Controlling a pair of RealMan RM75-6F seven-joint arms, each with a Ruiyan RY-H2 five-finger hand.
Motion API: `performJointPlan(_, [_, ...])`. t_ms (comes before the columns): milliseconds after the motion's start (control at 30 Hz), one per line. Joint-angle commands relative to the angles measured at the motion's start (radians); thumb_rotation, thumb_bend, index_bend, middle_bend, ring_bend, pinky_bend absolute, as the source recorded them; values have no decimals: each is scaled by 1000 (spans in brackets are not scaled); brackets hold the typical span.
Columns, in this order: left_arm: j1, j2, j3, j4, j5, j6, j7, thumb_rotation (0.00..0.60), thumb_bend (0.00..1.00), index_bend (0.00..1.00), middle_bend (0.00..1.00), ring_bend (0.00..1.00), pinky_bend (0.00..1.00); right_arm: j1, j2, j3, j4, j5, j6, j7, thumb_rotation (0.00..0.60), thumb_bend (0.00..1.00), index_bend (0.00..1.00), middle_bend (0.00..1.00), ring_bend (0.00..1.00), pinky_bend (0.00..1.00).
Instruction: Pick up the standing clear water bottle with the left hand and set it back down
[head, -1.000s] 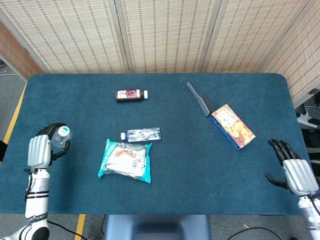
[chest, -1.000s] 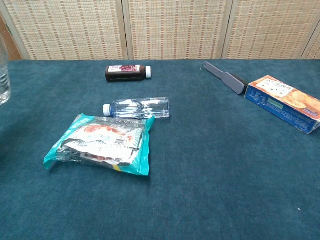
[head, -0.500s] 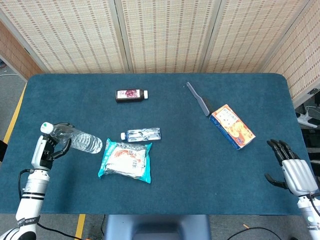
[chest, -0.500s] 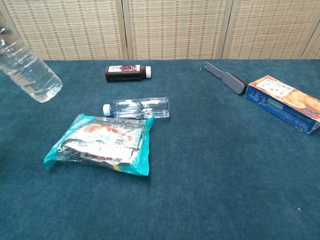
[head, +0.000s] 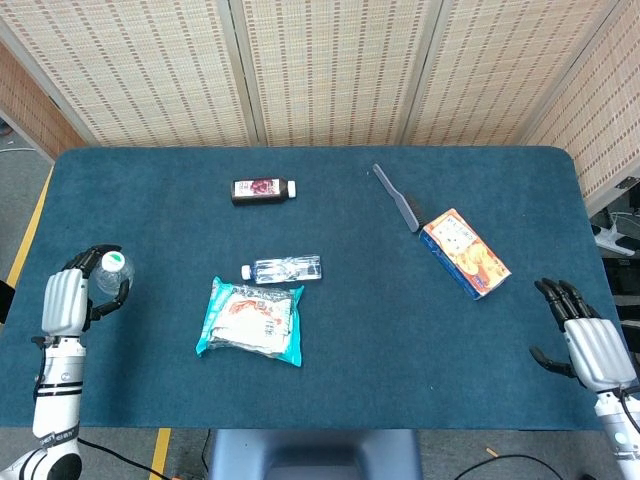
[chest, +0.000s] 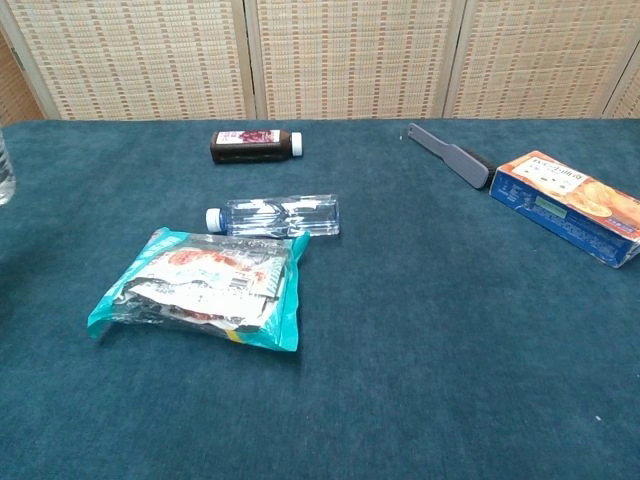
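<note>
The left hand (head: 66, 302) grasps the upright clear water bottle (head: 110, 272) at the worktop's (head: 360, 350) near-left edge, its long axis vertical.

We see a table (head: 330, 380) covered in dark teal cloth. On it lie a dark juice bottle (head: 263, 189) near the far edge, a small clear bottle on its side (head: 283, 269) just above a teal snack bag (head: 250, 320), a grey brush (head: 398, 197), and an orange box (head: 464, 253). Bag and bottle may be touching.
</note>
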Motion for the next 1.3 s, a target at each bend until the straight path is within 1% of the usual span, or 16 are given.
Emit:
performJointPlan(33, [6,-8,11,-75,-52,-13,-130,600,540,498,546,463,396,-2,-3,2,2,2,4,-3,600,165,0,35,0,262])
performJointPlan(100, [14,32,-2,-155,-95,-77,-241,600,541,498,545,463,396,-2,-4,2,2,3,4,-4,600,165,0,35,0,262])
performJointPlan(167, [19,68,-16,-209,-136,-134,-336,600,540,498,545,463,395,-2,-4,2,1,3,3,-5,600,166,0,35,0,262])
performJointPlan(200, [21,80,-21,-221,-154,-154,-362,600,540,498,545,463,395,-2,-4,1,1,3,2,-6,600,165,0,35,0,262])
performJointPlan(300, [21,99,-28,-227,-183,-189,-403,600,540,498,544,463,395,-1,-4,1,0,2,1,-7,600,165,0,35,0,262])
performJointPlan(500, [25,96,-34,-231,-178,-185,-443,600,539,498,544,463,394,0,-4,1,1,5,-1,-7,600,166,0,35,0,262])
performJointPlan(567, [24,92,-34,-226,-168,-171,-430,600,539,498,544,463,394,0,-3,0,0,5,-3,-6,600,165,0,35,0,262])
performJointPlan(700, [13,61,-32,-179,-146,-103,-318,600,538,498,544,463,395,-1,0,-1,-2,1,-2,-4,600,166,0,35,0,262])
performJointPlan(767, [2,54,-42,-179,-139,-83,-278,600,539,498,544,463,395,-2,1,-2,-3,0,0,-1,600,165,0,35,0,262])
performJointPlan(867, [-20,74,-82,-246,-110,-54,-251,600,539,498,543,463,395,-3,5,-1,-4,0,3,6,600,165,0,35,0,262])
performJointPlan(1000, [-34,94,-103,-314,-96,-17,-173,600,536,498,543,462,400,-5,9,-1,-5,-2,6,13,600,165,0,35,0,262])
performJointPlan(1067, [-31,101,-95,-334,-120,-28,-160,600,536,498,543,462,407,-6,10,-2,-4,-5,8,16,600,166,0,35,0,262])
performJointPlan(1133, [-25,105,-73,-324,-148,-49,-151,600,536,498,543,462,409,-7,9,-4,-3,-10,11,16,600,165,0,35,0,262])
performJointPlan(1233, [-20,75,-25,-247,-157,-69,-140,600,535,498,543,462,409,-6,7,-4,-2,-11,10,13,600,165,0,35,0,262])
performJointPlan(1300, [-18,40,13,-184,-173,-107,-158,600,536,498,542,463,409,-3,4,-3,-1,-5,2,7,600,165,0,35,0,262])
